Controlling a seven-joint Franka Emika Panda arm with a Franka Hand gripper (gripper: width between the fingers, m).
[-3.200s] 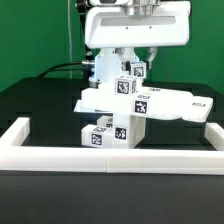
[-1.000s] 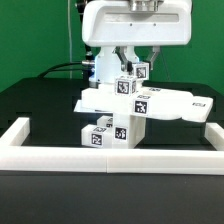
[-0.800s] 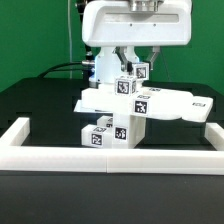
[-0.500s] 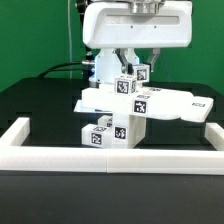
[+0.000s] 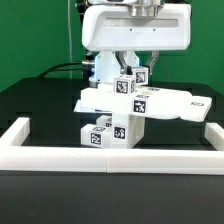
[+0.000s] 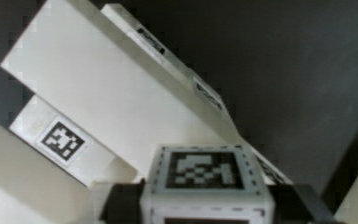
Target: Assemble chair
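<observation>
While the arm hangs over the middle of the black bench (image 5: 30, 100), the tool (image 5: 133, 68) is clamped on a small tagged white block (image 5: 133, 75) at the top of the chair (image 5: 125, 110). The chair's flat seat slab (image 5: 175, 103) reaches toward the exterior view's right, resting on stacked tagged blocks (image 5: 108, 132). A long white border rail (image 5: 110, 157) lies in front. In the wrist view the block (image 6: 201, 172) sits between the dark fingers (image 6: 119, 195).

A white tagged block (image 6: 202, 185) sits clamped between the end effector (image 6: 194, 195) fingers (image 6: 123, 190); beyond it, slanted white chair slabs (image 6: 114, 95) lie above the dark desk (image 6: 309, 70).
</observation>
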